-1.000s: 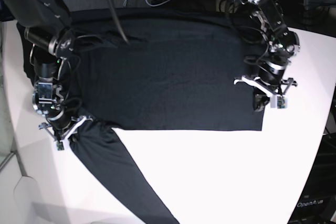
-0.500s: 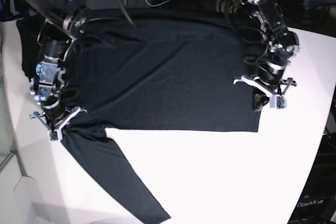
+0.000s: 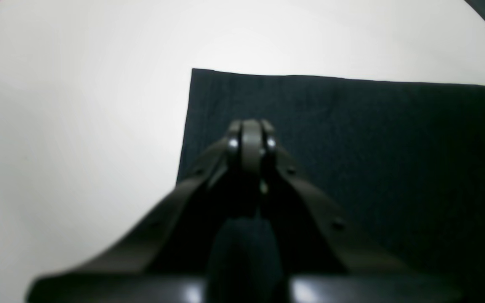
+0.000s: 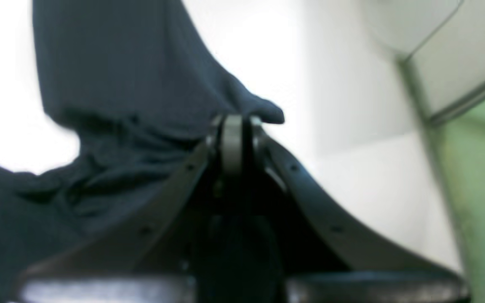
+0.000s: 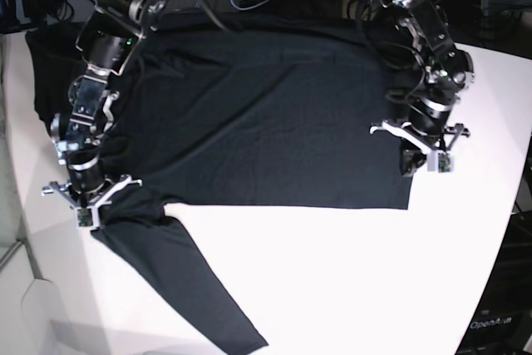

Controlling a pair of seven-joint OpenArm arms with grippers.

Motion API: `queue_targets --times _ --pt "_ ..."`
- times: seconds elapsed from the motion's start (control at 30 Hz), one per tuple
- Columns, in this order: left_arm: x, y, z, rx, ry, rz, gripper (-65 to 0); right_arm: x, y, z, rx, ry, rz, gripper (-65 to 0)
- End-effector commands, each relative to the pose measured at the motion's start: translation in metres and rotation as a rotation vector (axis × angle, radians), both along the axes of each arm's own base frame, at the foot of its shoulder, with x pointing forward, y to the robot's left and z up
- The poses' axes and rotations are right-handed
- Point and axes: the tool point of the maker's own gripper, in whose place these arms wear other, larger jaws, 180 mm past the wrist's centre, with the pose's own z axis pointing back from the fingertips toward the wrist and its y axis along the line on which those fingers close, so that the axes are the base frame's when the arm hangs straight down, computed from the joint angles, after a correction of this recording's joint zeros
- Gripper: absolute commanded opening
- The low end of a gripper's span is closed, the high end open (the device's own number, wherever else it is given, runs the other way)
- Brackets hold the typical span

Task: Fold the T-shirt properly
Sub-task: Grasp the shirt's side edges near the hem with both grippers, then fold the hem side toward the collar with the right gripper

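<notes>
While the T-shirt [image 5: 266,114] lies spread over the bench's [image 5: 349,280] far half, one sleeve trails to the near edge. Right gripper [image 5: 93,209] pinches fabric at the armpit; left gripper [image 5: 407,164] hovers shut above the hem corner.

The T-shirt [image 5: 266,114] runs off the right wrist view's left edge; there the fingers [image 4: 232,139] and cloth are blurred.
</notes>
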Motion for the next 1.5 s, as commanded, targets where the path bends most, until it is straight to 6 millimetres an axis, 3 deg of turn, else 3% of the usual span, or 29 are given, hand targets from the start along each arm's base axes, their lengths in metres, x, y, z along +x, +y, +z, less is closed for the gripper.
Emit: queue_targets --times 0.0,0.33,0.73,1.03,1.2,1.47 --pt "0.009 0.001 0.018 -0.002 -0.067 0.0 -64.7 0.004 -0.008 0.019 -0.019 -0.057 -0.009 -63.9" --pt "0.011 0.001 0.019 -0.003 -0.071 -0.002 -64.7 -0.025 -0.013 0.02 -0.076 -0.056 -0.021 -64.0" --pt "0.011 0.001 0.019 -0.003 -0.071 -0.002 -64.7 -0.063 -0.019 0.035 -0.081 -0.104 -0.047 -63.8" --pt "0.011 0.001 0.019 -0.003 -0.071 -0.002 -64.7 -0.091 -0.02 0.012 -0.09 -0.038 -0.043 -64.0" --pt "0.01 0.002 0.018 -0.003 -0.069 0.001 -64.7 -0.105 -0.014 0.016 -0.098 -0.042 -0.048 -64.0" --pt "0.011 0.001 0.019 -0.003 -0.071 -0.002 -64.7 -0.123 -0.027 0.018 -0.086 -0.046 -0.127 -64.0"
